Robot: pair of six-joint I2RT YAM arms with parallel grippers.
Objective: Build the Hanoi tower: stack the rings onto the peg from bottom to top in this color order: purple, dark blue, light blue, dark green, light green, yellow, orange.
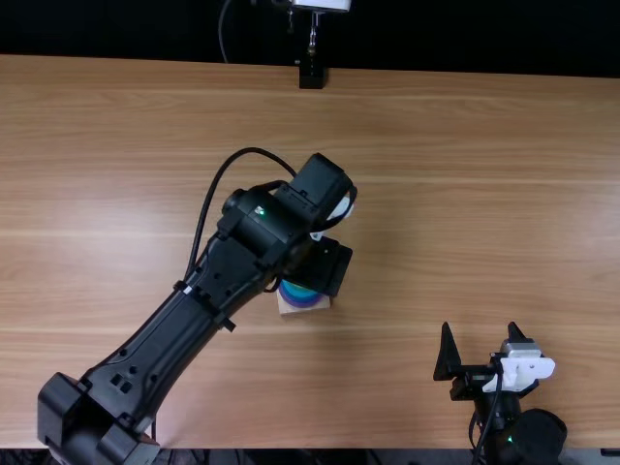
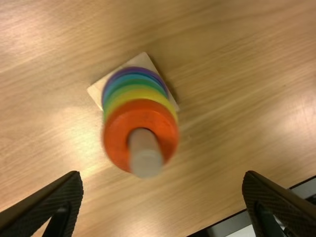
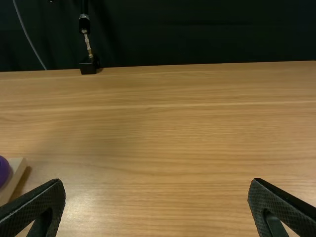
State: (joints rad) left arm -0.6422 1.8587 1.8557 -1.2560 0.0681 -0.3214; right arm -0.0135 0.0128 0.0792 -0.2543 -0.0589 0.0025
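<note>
the left gripper hangs over the ring stack, and its fingers stand wide apart, with nothing held. they are flat and black, with a finely ribbed grain. out ahead of them, centred nearer one finger than the other, is the peg, a pale smooth cylinder with a blunt, rounded end. it carries flat round rings: the orange ring on top, the yellow ring under it, then the green band, the blue band and the purple ring lowest. how many shades each band holds is hard to tell.

the peg stands upright on a square base of pale, plain wood, its free end facing up towards the open fingers. the base sits askew to the line between those fingers; its sides run nearly square with the worktop.

there is room between the rings and both left fingers, and neither touches the stack. the worktop's near edge runs slantwise past one of them; the wood is light brown with long streaky grain and a soft sheen.

the right gripper is well apart from the base, near the worktop's near edge, its fingers also wide and holding nothing. a black stand with a metal stem is well beyond both grippers, at the far edge.
</note>
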